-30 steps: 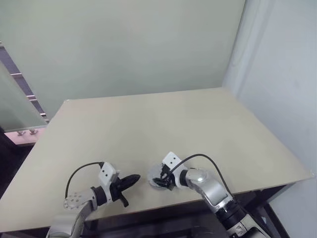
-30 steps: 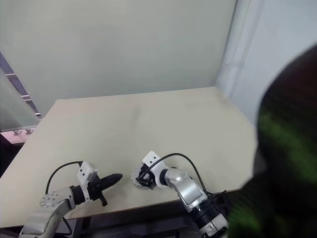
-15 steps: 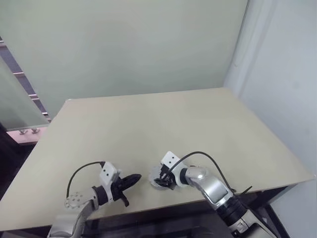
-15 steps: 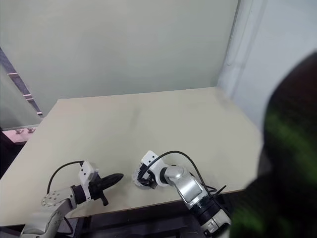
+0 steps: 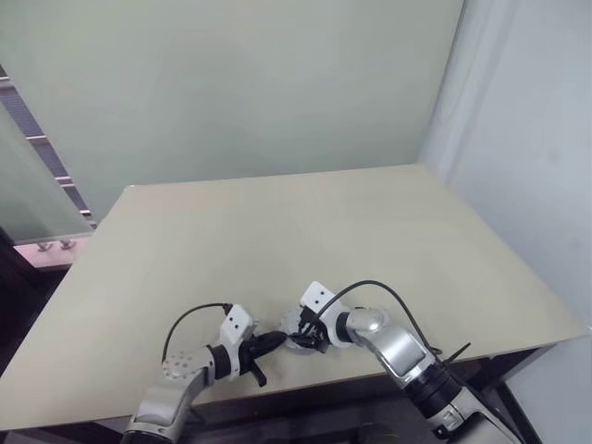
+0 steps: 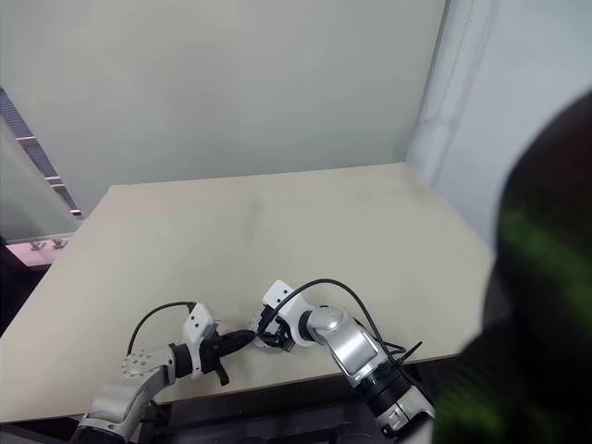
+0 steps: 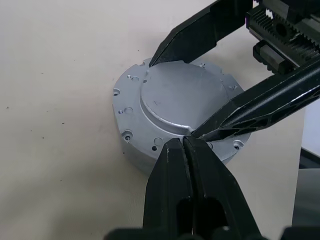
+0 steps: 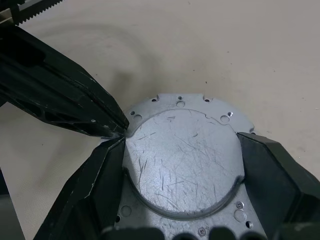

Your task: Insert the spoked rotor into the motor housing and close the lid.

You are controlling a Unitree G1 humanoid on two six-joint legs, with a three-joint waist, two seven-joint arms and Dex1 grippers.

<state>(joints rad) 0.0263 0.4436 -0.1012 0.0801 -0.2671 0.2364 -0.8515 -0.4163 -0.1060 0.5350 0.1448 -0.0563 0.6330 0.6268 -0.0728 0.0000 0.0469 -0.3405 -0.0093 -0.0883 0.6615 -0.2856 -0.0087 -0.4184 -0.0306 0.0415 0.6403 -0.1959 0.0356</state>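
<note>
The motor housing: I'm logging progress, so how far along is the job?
The motor housing already sits on the table with its flat lid on top, no rotor visible. In hand: right gripper straddles the lid; shut left gripper touches its edge. Left: confirming it's seated.

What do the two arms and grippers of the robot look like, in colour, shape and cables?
Both arms are silver-grey metal with rounded joints. Each wrist carries a white block and a looping black cable. The left gripper and the right gripper have black, tapered, pointed fingers; toothed black rails show behind the right one.
</note>
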